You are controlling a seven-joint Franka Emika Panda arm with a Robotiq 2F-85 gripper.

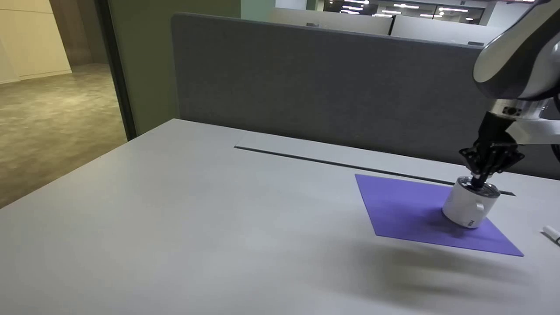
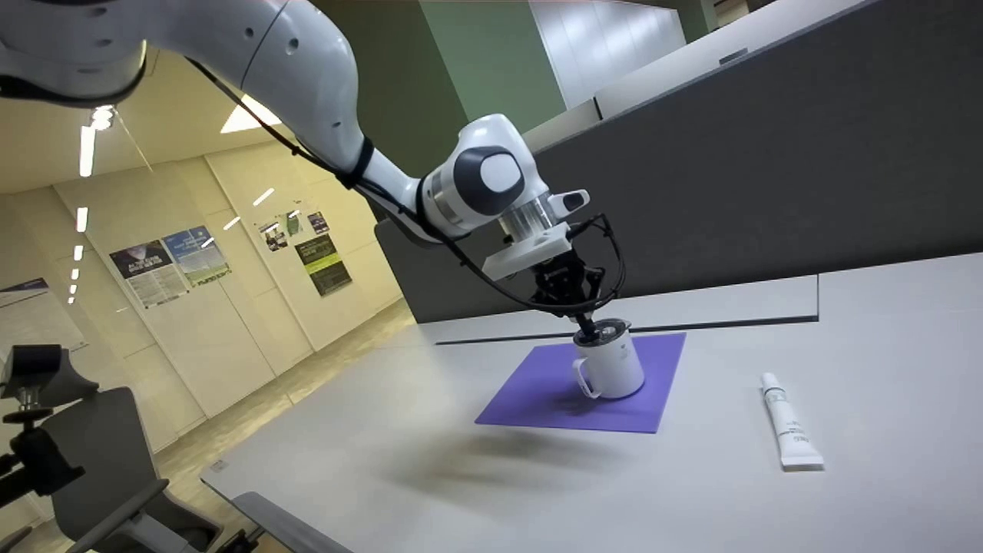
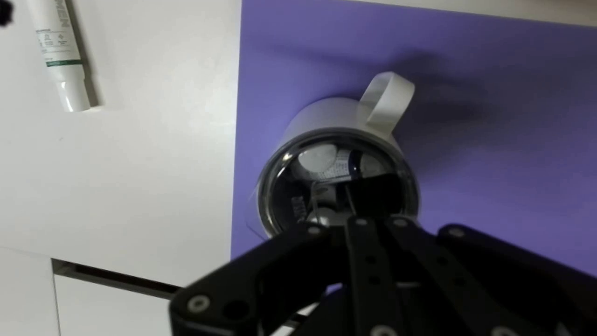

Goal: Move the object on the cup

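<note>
The cup (image 1: 466, 205) is a squat white mug with a handle and a shiny dark lid; it stands on the purple mat (image 1: 393, 201). It also shows in an exterior view (image 2: 612, 369) and in the wrist view (image 3: 326, 114). The lid (image 3: 298, 186) sits on the cup and looks see-through or reflective. My gripper (image 1: 479, 181) points down with its fingers together, its tips at the lid's top. It also shows in an exterior view (image 2: 587, 332). In the wrist view the fingers (image 3: 374, 200) cover part of the lid; any small piece under the tips is hidden.
A white tube (image 2: 787, 426) lies on the table beside the mat; it also shows in the wrist view (image 3: 60, 56). A dark slot (image 1: 341, 164) runs along the table behind the mat. A grey partition (image 1: 306, 87) stands at the table's back edge.
</note>
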